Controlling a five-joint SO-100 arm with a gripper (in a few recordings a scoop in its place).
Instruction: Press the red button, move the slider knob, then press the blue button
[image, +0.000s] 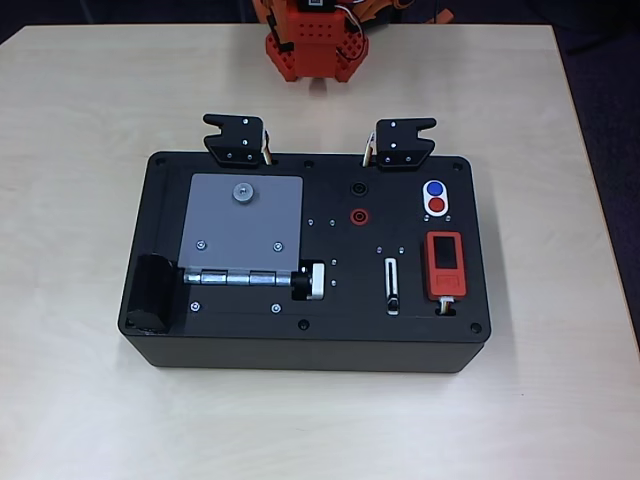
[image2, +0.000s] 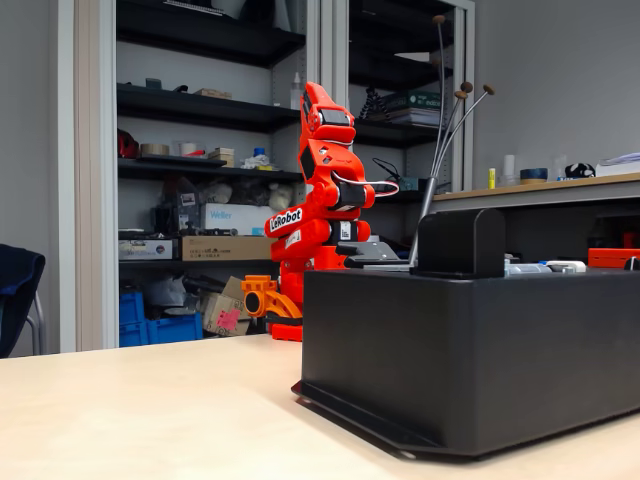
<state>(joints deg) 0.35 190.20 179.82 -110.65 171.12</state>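
Observation:
In the overhead view a black box lies mid-table. The red button and the blue button share a white oval near the box's upper right, blue above red. Left of and below them, the slider knob sits at the lower end of its narrow white slot. The red arm stands folded upright beyond the box, well away from the buttons. The red piece at the arm's top, pointing up, may be its gripper, but that is unclear. How its jaws stand is unclear.
The box top also holds a grey hinged plate with a silver-and-black knob, a red ring socket, an orange-red device and two black clips at its top edge. Bare table surrounds the box.

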